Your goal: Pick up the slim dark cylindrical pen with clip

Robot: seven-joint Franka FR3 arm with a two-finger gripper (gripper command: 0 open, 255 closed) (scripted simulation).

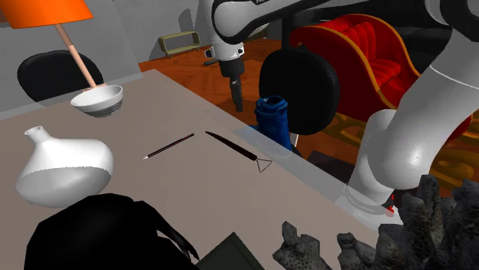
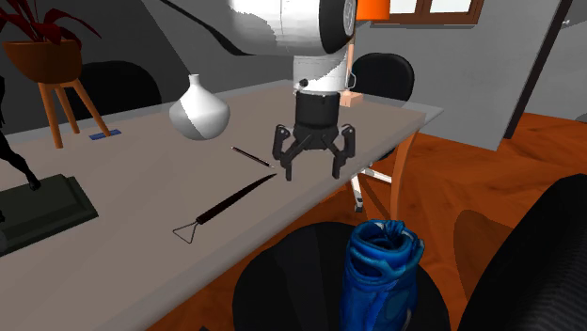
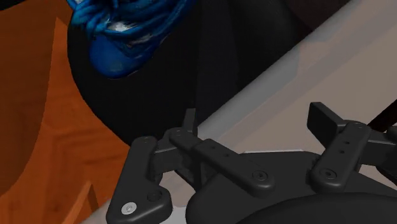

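Starting at the gripper: the jaws are spread wide with nothing between them, and it hangs above the table right about at its edge. The wrist view shows the same thing: fingers apart, the tabletop rim running under them, and past it a black chair with a blue bundle on the seat.

Closest thing on the table is a dark loop-ended tool, around 8 o'clock from the gripper in the second exterior view. Don't grab that one. The pen is the thinner dark stick just past it, roughly 9 o'clock, lying flat, apart from the tool. I can't make out the clip.

My take on doing this well: slide inboard over the table, turn the wrist so the fingers straddle the pen across its length, centre on the middle of the barrel, then drop straight down. It's thin and round, so it'll probably roll or skate if one finger lands first. Go low enough that the pads nearly brush the tabletop before closing.

Room looks decent. Table's bare around the pen; the tool's tip near it is the one thing to avoid nudging. Further off, the white vase sits at 10 o'clock, well apart. In the shoulder view a white bowl sits farther still, out of the way.
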